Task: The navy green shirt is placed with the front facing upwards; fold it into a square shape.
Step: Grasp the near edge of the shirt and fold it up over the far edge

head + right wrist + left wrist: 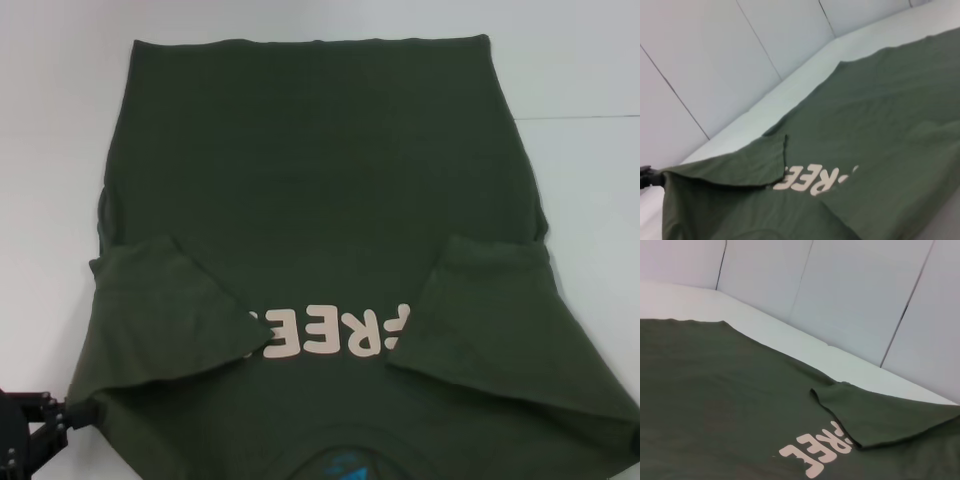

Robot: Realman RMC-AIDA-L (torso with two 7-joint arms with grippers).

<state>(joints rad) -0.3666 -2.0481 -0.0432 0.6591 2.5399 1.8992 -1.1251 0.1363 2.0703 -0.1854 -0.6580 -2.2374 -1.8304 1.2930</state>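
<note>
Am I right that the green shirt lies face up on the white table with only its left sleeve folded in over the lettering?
Not quite: the head view shows both sleeves of the green shirt folded inward, each covering an end of the cream lettering. The rest holds.

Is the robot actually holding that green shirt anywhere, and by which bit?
The left gripper sits at the navy green shirt by its near left shoulder corner; it grips the cloth. The right gripper is unseen.

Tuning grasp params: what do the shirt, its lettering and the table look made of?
Navy green shirt: soft matte knit cloth, likely cotton; it lies limp, sleeves folded flat. Lettering: cream print, smooth and opaque, possibly vinyl or ink. Table: white, smooth, hard-looking; material unclear.
</note>
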